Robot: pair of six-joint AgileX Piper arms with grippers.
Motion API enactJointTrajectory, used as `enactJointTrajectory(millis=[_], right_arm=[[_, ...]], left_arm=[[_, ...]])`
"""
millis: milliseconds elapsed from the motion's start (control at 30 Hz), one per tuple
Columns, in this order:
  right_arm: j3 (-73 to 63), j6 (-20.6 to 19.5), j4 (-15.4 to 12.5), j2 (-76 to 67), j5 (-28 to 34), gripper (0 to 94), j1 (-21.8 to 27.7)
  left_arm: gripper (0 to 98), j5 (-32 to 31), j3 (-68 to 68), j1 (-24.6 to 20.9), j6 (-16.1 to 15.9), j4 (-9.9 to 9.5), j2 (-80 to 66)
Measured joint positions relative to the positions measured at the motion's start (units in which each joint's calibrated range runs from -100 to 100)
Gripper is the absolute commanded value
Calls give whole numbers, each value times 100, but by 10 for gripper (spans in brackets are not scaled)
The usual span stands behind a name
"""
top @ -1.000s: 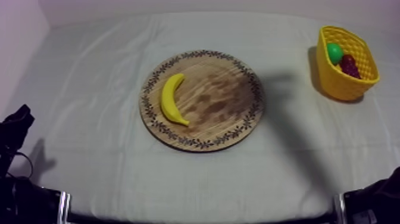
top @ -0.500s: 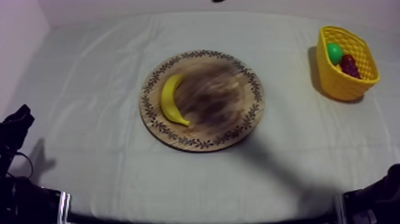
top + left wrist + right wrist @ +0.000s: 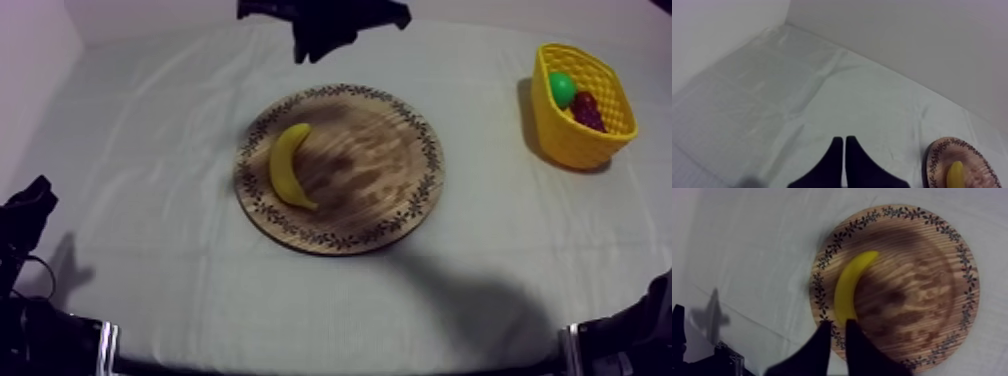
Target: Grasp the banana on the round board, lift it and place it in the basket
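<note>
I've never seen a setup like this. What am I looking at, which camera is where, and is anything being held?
This is a robot with two arms at a cloth-covered table, each ending in a black two-fingered claw. One picture looks down from above; the other two come from cameras riding on the arms. A banana lies on a round wooden board, and a yellow basket to one side holds a green fruit and a small red fruit. The left claw is shut on nothing, away from the board. The right claw hangs over the board by the banana, slightly open and empty.
</note>
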Motion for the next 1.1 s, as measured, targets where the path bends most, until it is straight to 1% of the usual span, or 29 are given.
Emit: enactJointTrajectory(millis=[67,133,233,333,467,567,767,1100], right_arm=[[77,-22,18,44,-34,515,-36],[127,-33,18,58,-75,586,-74],[130,-77,11,176,-144,649,-97],[61,-123,3,357,-149,684,-116],[-44,-214,-8,667,-141,696,-150],[-151,-290,-64,934,-141,692,-153],[-357,-434,-77,1495,-147,675,-170],[-666,-586,-2,2306,-128,644,-208]], left_arm=[[1,0,0,0,0,0,0],[1,0,0,0,0,0,0],[1,0,0,0,0,0,0],[1,0,0,0,0,0,0],[1,0,0,0,0,0,0],[1,0,0,0,0,0,0],[1,0,0,0,0,0,0],[1,0,0,0,0,0,0]])
